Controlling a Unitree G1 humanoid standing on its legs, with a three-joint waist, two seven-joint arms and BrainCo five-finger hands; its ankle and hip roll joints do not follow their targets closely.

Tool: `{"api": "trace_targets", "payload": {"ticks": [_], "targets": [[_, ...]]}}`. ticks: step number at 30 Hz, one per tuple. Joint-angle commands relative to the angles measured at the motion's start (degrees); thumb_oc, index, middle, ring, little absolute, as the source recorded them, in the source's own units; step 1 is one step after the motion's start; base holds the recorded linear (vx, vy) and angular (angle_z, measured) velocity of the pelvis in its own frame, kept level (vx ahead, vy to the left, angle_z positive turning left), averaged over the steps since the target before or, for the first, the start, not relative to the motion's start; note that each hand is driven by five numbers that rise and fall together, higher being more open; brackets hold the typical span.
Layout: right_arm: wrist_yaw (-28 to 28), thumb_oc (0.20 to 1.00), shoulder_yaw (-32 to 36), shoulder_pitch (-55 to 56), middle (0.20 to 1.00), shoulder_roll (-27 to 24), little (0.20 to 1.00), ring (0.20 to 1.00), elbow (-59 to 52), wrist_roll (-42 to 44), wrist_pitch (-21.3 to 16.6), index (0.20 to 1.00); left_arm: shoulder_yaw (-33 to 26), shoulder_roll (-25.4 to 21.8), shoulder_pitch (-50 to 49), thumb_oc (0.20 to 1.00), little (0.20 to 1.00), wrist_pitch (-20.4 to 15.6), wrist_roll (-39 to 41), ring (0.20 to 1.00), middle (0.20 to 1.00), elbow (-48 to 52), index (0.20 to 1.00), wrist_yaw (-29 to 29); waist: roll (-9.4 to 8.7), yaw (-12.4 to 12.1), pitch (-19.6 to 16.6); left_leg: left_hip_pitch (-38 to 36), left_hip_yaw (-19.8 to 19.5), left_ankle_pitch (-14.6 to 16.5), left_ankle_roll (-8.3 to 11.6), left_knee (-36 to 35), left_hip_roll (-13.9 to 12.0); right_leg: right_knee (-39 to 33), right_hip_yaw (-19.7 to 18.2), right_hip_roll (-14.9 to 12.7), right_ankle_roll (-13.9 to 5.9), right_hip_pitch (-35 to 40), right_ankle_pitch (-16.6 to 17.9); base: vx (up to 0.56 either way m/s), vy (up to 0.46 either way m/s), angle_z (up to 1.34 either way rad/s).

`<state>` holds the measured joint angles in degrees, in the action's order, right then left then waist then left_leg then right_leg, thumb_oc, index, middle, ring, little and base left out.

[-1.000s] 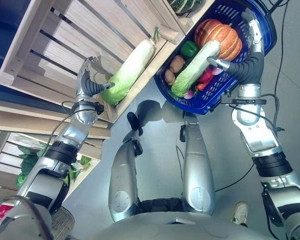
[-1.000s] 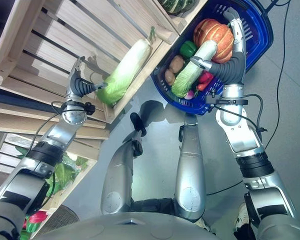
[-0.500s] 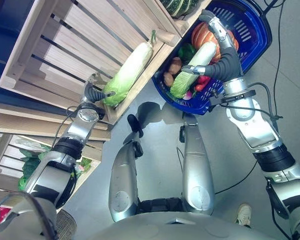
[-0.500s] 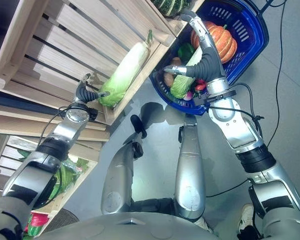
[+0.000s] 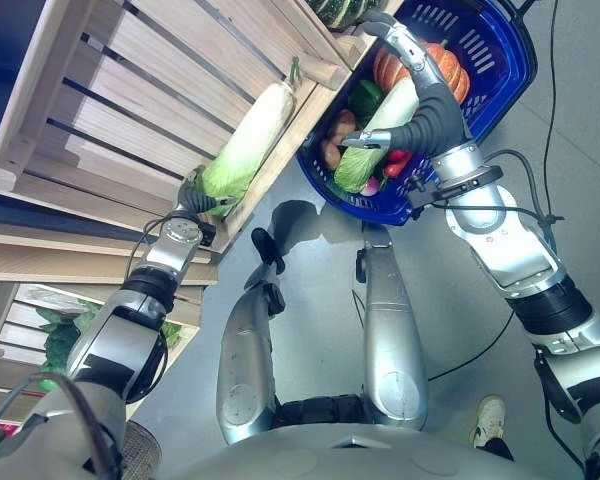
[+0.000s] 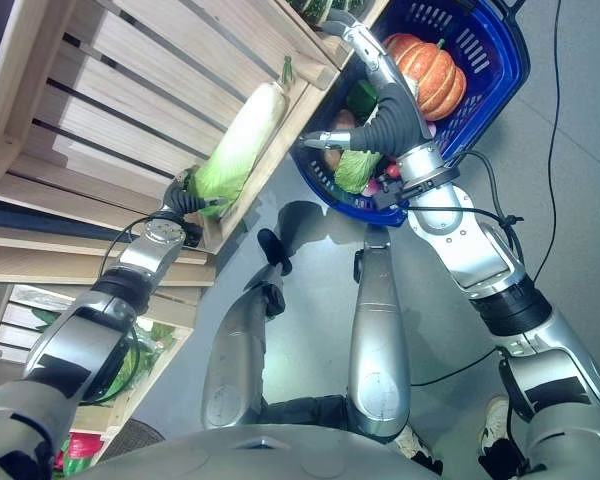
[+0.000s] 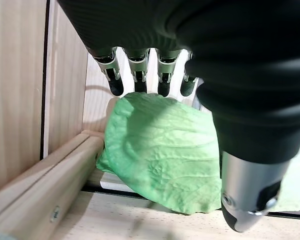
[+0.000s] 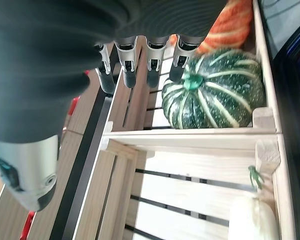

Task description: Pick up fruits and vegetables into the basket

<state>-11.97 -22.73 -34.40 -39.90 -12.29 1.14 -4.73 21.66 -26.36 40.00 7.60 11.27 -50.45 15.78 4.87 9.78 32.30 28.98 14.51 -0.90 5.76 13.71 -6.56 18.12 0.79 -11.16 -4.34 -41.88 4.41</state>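
Left robot hand [image 7: 155, 75] reaches with straight, relaxed fingers at the leafy end of the cabbage [image 5: 242, 152] lying in the wooden crate [image 5: 130, 90]; right robot hand [image 5: 425, 105], fingers extended, hovers over the blue basket [image 5: 500, 75].

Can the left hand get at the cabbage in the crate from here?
Probably yes: the left hand is open at the cabbage's leafy end, its fingers just past the crate's rim, nothing between.

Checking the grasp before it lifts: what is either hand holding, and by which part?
Nothing is gripped. The left hand reaches with straight fingers over the cabbage's leafy end; the right hand is open above the basket.
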Motion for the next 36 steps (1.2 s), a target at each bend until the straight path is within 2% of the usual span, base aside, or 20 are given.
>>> {"api": "trace_targets", "payload": {"ticks": [1, 4, 8, 12, 18, 20, 27, 31, 32, 34, 35, 36], "targets": [[0.4, 1.000, -0.6, -0.7, 1.000, -0.3, 1.000, 1.000, -7.5, 2.1, -1.4, 1.000, -0.3, -1.9, -0.3, 1.000, 1.000, -0.4, -0.3, 1.000, 1.000, -4.5, 1.000, 0.7, -2.04, 1.5, -2.5, 6.8, -1.2, -0.8, 0.64, 7.5, -1.3, 4.3, 1.2, 0.3, -0.88, 0.7, -4.0, 0.00, 0.000, 0.00], [0.2, 1.000, -1.6, -2.0, 1.000, -0.2, 1.000, 1.000, -7.3, 2.9, -0.4, 1.000, -0.1, -2.1, 1.4, 1.000, 1.000, -0.1, -0.3, 1.000, 1.000, -6.4, 1.000, 1.7, -2.15, 1.6, -2.5, 7.7, -1.2, -0.8, 0.65, 7.9, -1.5, 4.9, 1.1, 0.5, -0.79, -0.4, -4.1, 0.00, 0.000, 0.00], [-0.4, 1.000, -2.5, -3.2, 1.000, -0.1, 1.000, 1.000, -7.0, 3.4, 1.2, 1.000, 0.4, -3.5, 4.4, 1.000, 1.000, -1.5, -1.9, 1.000, 1.000, -9.0, 1.000, 4.2, -2.16, 1.9, -2.5, 8.9, -1.2, -0.7, 0.79, 8.5, -1.7, 5.5, 0.6, 0.7, -0.70, -1.7, -4.2, 0.01, 0.001, 0.00], [-0.7, 1.000, -2.6, -3.9, 1.000, -0.6, 1.000, 1.000, -6.4, 4.1, 1.7, 1.000, 0.6, -4.3, 6.7, 1.000, 1.000, -1.4, -3.2, 1.000, 1.000, -10.5, 1.000, 3.8, -1.87, 2.1, -2.5, 9.9, -1.1, -0.7, 0.84, 8.9, -1.7, 6.0, 0.2, 0.8, -0.56, -3.0, -4.2, 0.01, 0.009, 0.00], [-0.8, 1.000, -3.0, -5.0, 1.000, -0.1, 1.000, 1.000, -5.0, 4.8, 2.0, 1.000, 2.1, -4.2, 9.9, 1.000, 1.000, 1.5, -4.6, 1.000, 1.000, -12.5, 1.000, 1.5, -1.42, 2.8, -2.5, 11.1, -0.7, -0.6, 0.82, 9.5, -1.8, 7.0, -0.5, 1.1, -0.37, -4.8, -4.4, 0.01, 0.016, -0.01], [-0.6, 1.000, -3.0, -5.4, 1.000, 0.2, 1.000, 1.000, -4.9, 5.7, 2.2, 1.000, 3.3, -3.7, 10.7, 1.000, 1.000, 3.6, -5.6, 1.000, 1.000, -13.7, 1.000, -1.1, -1.43, 3.2, -2.5, 11.8, -0.5, -0.6, 0.91, 9.8, -1.9, 7.2, -0.8, 1.3, -0.35, -5.6, -4.3, 0.01, 0.013, -0.08], [-0.4, 1.000, -4.0, -6.2, 1.000, 0.9, 1.000, 1.000, -3.7, 5.9, 1.8, 1.000, 6.0, -2.6, 11.6, 1.000, 1.000, 5.7, -8.1, 1.000, 1.000, -16.8, 1.000, -8.8, -1.54, 4.0, -2.5, 12.3, 0.1, -0.4, 0.97, 9.9, -2.3, 7.3, -1.7, 1.7, -0.40, -6.6, -4.2, 0.02, 0.009, -0.05], [0.4, 1.000, -3.8, -5.9, 1.000, 1.2, 1.000, 1.000, -3.5, 5.5, 1.4, 1.000, 7.6, -1.2, 11.2, 1.000, 1.000, 7.8, -8.5, 1.000, 1.000, -17.7, 1.000, -19.6, -1.43, 4.6, -2.5, 12.3, 0.4, -0.3, 1.01, 9.7, -2.3, 7.1, -2.1, 1.9, -0.46, -6.8, -4.1, 0.01, 0.014, -0.06], [0.5, 1.000, -3.7, -5.9, 1.000, 1.2, 1.000, 1.000, -3.5, 5.5, 1.4, 1.000, 7.7, -1.1, 11.2, 1.000, 1.000, 7.8, -8.5, 1.000, 1.000, -17.7, 1.000, -20.0, -1.43, 4.6, -2.5, 12.2, 0.5, -0.3, 1.01, 9.7, -2.3, 7.1, -2.1, 1.8, -0.47, -6.8, -4.1, 0.01, 0.024, -0.03], [1.6, 1.000, -3.5, -5.7, 1.000, 1.3, 1.000, 1.000, -3.7, 5.4, 1.1, 1.000, 8.4, -0.2, 10.5, 1.000, 1.000, 9.1, -8.5, 1.000, 1.000, -17.4, 1.000, -26.4, -1.35, 5.0, -2.5, 11.7, 0.8, -0.2, 0.95, 9.5, -2.4, 7.1, -2.3, 1.8, -0.52, -6.5, -4.2, 0.05, 0.040, -0.03], [1.8, 1.000, -3.6, -4.9, 1.000, 1.5, 1.000, 1.000, -3.8, 5.4, 1.1, 1.000, 8.8, 0.2, 9.8, 1.000, 1.000, 9.6, -8.6, 1.000, 1.000, -17.3, 1.000, -28.6, -1.35, 5.1, -2.5, 10.2, 0.3, 1.5, 1.50, 10.0, -2.5, 7.8, -2.3, 1.8, -0.91, -5.0, -6.0, 0.08, 0.045, -0.07], [2.1, 1.000, -3.6, -4.8, 1.000, 1.5, 1.000, 1.000, -4.0, 5.4, 1.0, 1.000, 9.0, 0.5, 9.7, 1.000, 1.000, 9.9, -8.1, 1.000, 1.000, -17.1, 1.000, -30.3, -1.37, 5.3, -2.5, 10.0, 0.4, 1.5, 1.50, 10.0, -2.5, 7.9, -2.3, 1.7, -0.96, -5.0, -6.0, 0.08, 0.041, -0.10]]}}
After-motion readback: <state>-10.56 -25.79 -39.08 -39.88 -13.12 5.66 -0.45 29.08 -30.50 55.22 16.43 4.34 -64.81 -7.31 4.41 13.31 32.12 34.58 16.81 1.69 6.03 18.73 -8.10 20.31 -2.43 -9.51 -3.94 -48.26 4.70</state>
